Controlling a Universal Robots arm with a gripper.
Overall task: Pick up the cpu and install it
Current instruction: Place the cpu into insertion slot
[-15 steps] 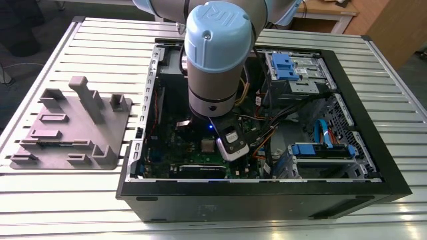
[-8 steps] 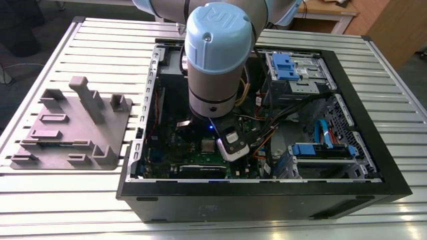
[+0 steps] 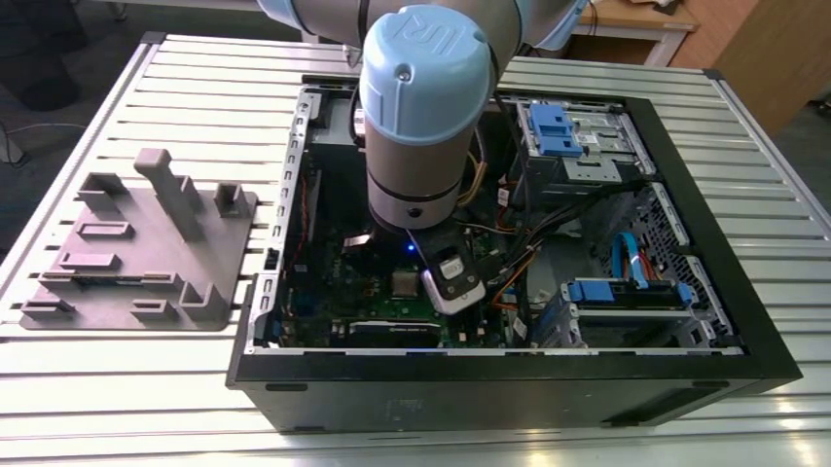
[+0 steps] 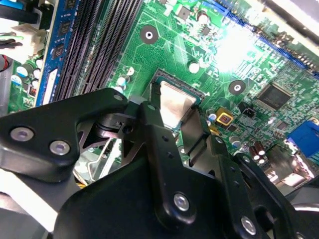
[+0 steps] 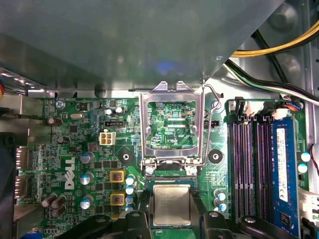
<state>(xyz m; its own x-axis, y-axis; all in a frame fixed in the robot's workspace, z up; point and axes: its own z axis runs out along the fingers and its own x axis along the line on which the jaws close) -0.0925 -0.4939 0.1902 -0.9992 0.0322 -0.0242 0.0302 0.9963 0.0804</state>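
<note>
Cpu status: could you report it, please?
Gripper down at thin silver-grey square cpu on green circuit board. Shiny hinged metal frame stands open. Nothing blocking.

The arm is stood near upright, its wrist turned straight down. The gripper is carried low at its end, and its fingers are parted over two opposite edges of the cpu.

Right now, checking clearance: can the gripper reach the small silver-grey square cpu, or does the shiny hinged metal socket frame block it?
Probably yes: the gripper hangs right at the cpu, and the socket frame lies hinged open, clear of it.
</note>
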